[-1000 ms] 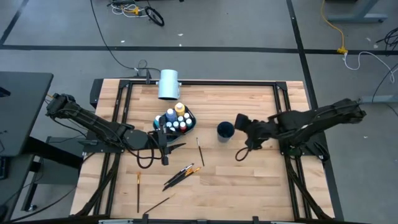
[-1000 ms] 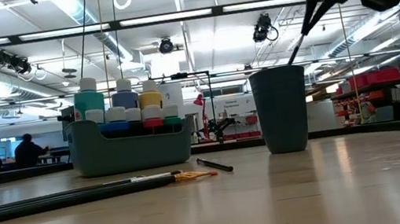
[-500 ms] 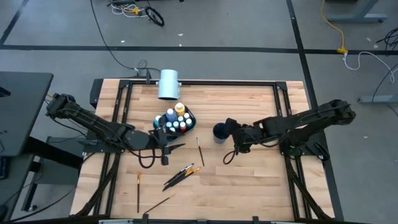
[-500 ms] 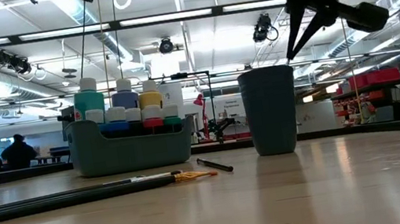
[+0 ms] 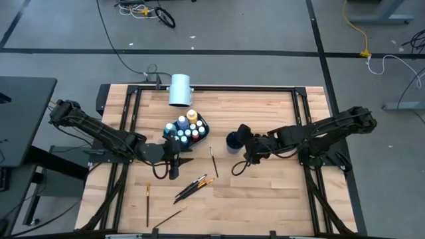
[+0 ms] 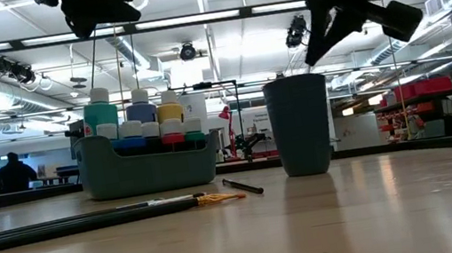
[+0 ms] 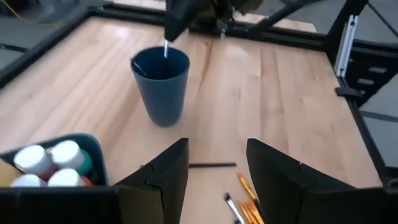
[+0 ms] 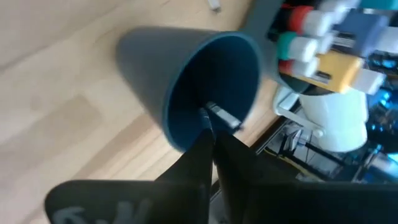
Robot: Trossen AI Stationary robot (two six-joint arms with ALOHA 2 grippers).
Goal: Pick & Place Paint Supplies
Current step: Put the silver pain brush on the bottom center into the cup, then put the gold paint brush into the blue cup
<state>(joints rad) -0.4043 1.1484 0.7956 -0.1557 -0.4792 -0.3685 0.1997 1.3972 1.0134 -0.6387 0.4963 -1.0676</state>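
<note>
Right gripper: the right gripper [image 8: 210, 134] hangs over the mouth of the dark blue cup [image 5: 233, 141]; its jaws are pinched on a thin paintbrush [image 8: 219, 114] whose tip is already inside the cup.
Left gripper: the left gripper [image 7: 214, 165] hovers above the bench [image 5: 265, 192] just beside the caddy [image 6: 147, 165], jaws apart and holding nothing.
Paint bottles: the small bottles [image 5: 188, 127] stand upright, packed together in the dark caddy near the middle of the bench, left of the cup.
Loose brushes: one short brush [image 5: 213, 161] lies between caddy and cup; a bundle of brushes [image 5: 194, 186] with an orange-tipped one lies nearer the front edge; two more [image 5: 147, 204] lie toward the front left.
Handling: the brushes look light, stiff and very thin, so likely to roll or slip; a pinch across the handle near its middle seems safest.
Cup: probably light and easily tipped if the brush drags on its rim.
</note>
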